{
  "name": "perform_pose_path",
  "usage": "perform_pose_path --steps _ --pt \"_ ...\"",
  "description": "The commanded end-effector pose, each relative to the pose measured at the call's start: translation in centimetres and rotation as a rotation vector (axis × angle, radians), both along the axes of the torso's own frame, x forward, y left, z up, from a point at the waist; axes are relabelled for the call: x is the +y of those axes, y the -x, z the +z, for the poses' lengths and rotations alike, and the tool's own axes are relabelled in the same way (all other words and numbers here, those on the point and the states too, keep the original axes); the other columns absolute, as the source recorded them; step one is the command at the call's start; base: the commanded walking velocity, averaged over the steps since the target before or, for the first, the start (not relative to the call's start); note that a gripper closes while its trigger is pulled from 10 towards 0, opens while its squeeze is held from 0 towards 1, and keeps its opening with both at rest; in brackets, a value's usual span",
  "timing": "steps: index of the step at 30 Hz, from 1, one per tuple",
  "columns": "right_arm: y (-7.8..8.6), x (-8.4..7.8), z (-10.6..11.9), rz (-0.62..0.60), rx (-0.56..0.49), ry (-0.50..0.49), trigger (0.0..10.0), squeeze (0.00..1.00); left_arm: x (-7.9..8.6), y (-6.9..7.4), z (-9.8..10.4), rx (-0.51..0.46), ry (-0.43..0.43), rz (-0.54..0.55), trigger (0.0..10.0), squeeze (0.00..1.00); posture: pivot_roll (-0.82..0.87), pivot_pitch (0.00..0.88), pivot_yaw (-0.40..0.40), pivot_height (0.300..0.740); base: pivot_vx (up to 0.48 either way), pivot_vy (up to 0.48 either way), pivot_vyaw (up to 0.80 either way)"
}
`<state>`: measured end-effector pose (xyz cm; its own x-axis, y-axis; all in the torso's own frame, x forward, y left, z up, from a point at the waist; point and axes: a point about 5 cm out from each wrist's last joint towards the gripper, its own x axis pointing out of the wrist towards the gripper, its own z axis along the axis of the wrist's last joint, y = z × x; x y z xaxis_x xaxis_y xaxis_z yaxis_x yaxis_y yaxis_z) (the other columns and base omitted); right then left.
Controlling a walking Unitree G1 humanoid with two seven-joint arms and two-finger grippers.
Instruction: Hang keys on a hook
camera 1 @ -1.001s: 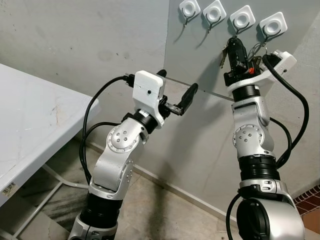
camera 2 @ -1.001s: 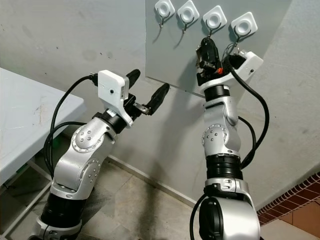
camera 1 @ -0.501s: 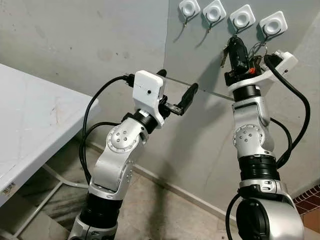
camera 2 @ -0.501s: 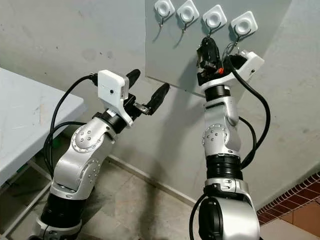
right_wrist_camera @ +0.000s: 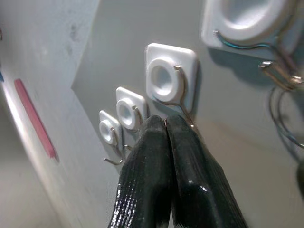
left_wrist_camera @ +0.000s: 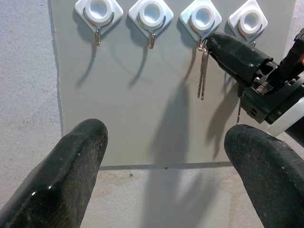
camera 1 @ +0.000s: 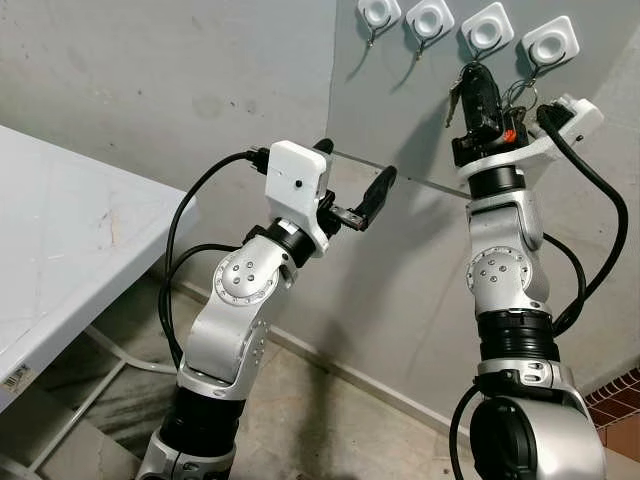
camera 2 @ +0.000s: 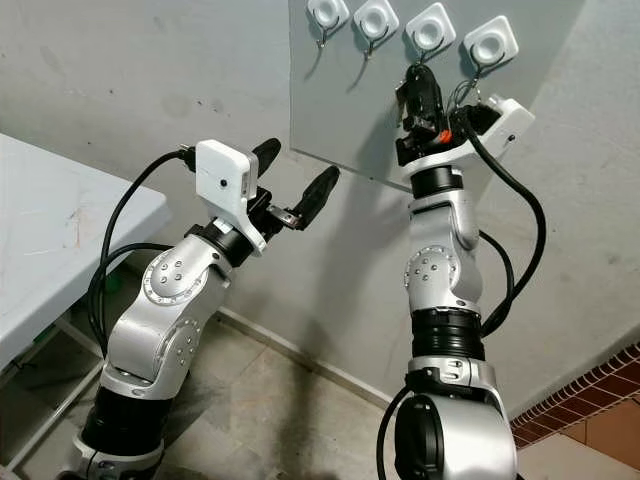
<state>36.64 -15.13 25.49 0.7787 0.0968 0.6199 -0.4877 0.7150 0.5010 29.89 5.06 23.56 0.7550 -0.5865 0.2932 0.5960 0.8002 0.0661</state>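
Pressing its closed fingers around the keys (left_wrist_camera: 203, 71) at the third hook (left_wrist_camera: 202, 16), the right end effector (camera 1: 474, 80) must next release them; the left end effector (camera 1: 352, 185) hovers open.

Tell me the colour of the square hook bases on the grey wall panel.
White, each square plastic hook base with a round centre and a metal wire hook; clearest in the left wrist view.

A plain utility corner of a home, perhaps a garage or entry. Bare grey plaster walls (camera 1: 150, 70) meet a worn tiled floor (camera 1: 330, 420), with a white tabletop (camera 1: 60, 250) at 9 o'clock. A grey board (left_wrist_camera: 142, 104) with four white hooks (left_wrist_camera: 151, 14) hangs at 1 o'clock.
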Motion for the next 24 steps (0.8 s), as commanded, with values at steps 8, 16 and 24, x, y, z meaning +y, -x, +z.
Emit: perform_pose_path --steps 8,16,24 --pt "-0.13 -0.36 0.79 0.001 -0.006 -0.044 10.0 0.00 -0.16 0.10 0.46 -0.015 -0.004 0.003 10.0 0.00 0.07 0.081 -0.040 0.740 0.000 0.000 0.00" --pt "-0.36 -0.48 0.55 0.015 0.028 -0.114 10.0 0.00 -0.16 0.08 0.50 -0.016 -0.003 0.002 10.0 0.00 0.07 0.079 -0.039 0.740 0.000 0.000 0.00" --pt "-0.15 -0.52 0.91 0.022 -0.010 -0.129 10.0 0.00 -0.17 0.08 0.56 -0.019 -0.003 0.004 10.0 0.00 0.07 0.073 -0.042 0.740 0.000 0.000 0.00"
